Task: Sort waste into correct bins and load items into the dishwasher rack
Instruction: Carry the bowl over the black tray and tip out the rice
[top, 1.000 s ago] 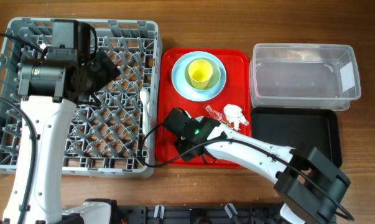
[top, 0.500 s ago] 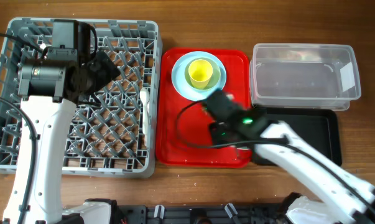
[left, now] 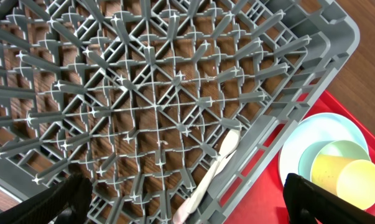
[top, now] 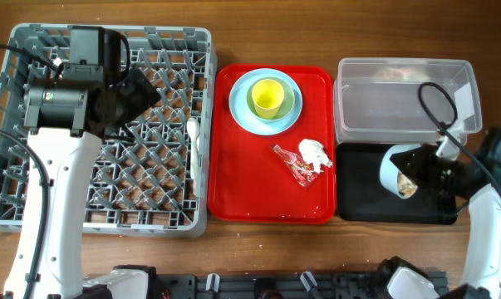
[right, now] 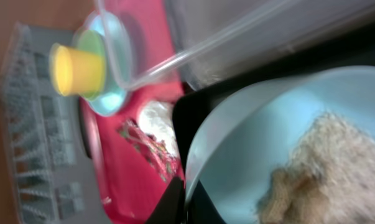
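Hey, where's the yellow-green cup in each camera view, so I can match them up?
Overhead: yellow-green cup upper middle, atop the stacked dishes on the red tray.
Left wrist: lower right corner, past the dishwasher rack edge.
Right wrist: upper left, sideways in the picture and blurred.
Shared landmark: the red tray beneath it.

You're swinging the right gripper (top: 420, 166) off the red serving tray (top: 250, 191) over to the shallow black rectangular tray (top: 362, 203), and it's now tipping the pale blue bowl (top: 391, 166) of beige rice-like scraps (top: 406, 187) sideways.
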{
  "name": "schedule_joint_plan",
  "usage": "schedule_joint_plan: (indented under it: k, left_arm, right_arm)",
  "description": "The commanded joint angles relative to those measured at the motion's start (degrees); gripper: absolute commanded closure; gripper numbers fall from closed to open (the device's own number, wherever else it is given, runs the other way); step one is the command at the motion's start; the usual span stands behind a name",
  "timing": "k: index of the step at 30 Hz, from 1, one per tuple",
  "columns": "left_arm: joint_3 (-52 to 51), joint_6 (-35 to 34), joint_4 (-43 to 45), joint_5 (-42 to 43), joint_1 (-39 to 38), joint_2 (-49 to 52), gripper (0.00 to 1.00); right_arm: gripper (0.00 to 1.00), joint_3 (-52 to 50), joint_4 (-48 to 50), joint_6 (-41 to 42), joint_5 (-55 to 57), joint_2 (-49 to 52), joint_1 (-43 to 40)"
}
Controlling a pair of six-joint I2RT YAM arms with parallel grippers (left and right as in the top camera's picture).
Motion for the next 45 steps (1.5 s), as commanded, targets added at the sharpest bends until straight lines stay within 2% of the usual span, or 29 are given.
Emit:
schedule_joint_plan:
  k: [1,3,5,12,14,18,19,22,26,30,36,40,42,43,45]
  left_arm:
    - [0.42,0.72,0.00,-0.11,0.31,-0.04,0.00]
    - [0.42,0.72,0.00,-0.11,0.31,-0.07,0.00]
    - [0.42,0.72,0.00,-0.11,0.31,-0.07,0.00]
    - [0.42,0.72,0.00,-0.13,0.31,-0.07,0.00]
    - [0.42,0.72,0.00,-0.11,0.31,-0.07,0.00]
    - [0.42,0.72,0.00,-0.11,0.31,-0.07,0.00]
    - [0.42,0.72,0.00,-0.11,0.31,-0.07,0.00]
    - [0.42,0.72,0.00,-0.11,0.31,-0.04,0.00]
    - [0.42,0.72,0.00,-0.11,0.31,-0.04,0.00]
    - [0.42,0.72,0.00,-0.11,0.31,-0.07,0.00]
    - [0.42,0.72,0.00,-0.11,0.31,-0.07,0.00]
    - [0.42,0.72,0.00,-0.11,0.31,-0.04,0.00]
    - [0.42,0.72,0.00,-0.11,0.31,-0.07,0.00]
    - [0.42,0.72,0.00,-0.11,0.31,-0.07,0.00]
    - [0.42,0.72,0.00,-0.13,0.31,-0.07,0.00]
  right_arm:
    - [0.96,-5.20,3.76,-9.64,-19.56,2.62,-3.61]
    - [0.96,-6.82,1.92,-14.29,-29.81,5.53,-3.78]
    - [0.96,-7.13,0.92,-15.80,-35.56,7.91,-3.78]
    - [0.96,-7.13,4.13,-14.95,-40.26,8.90,-3.78]
    - [0.96,-7.10,1.38,-13.73,-41.16,8.90,-3.78]
    - [0.96,-7.10,4.20,-10.95,-41.27,8.90,-3.78]
    - [0.96,-7.10,3.39,-6.95,-41.94,8.90,-3.78]
    - [0.96,-7.13,3.61,-4.70,-48.72,8.90,-3.80]
    - [0.96,-7.13,5.81,-3.58,-48.17,8.90,-3.78]
    - [0.96,-7.13,1.95,-1.64,-48.37,8.87,-3.78]
    - [0.96,-7.13,1.84,-1.49,-46.42,8.87,-3.78]
    - [0.96,-7.13,1.70,0.48,-40.79,8.87,-3.78]
    - [0.96,-7.13,-1.79,1.46,-42.82,8.87,-3.78]
    - [0.96,-7.13,-1.25,0.96,-47.45,8.87,-3.80]
    - [0.96,-7.13,3.48,5.79,-48.22,8.87,-3.78]
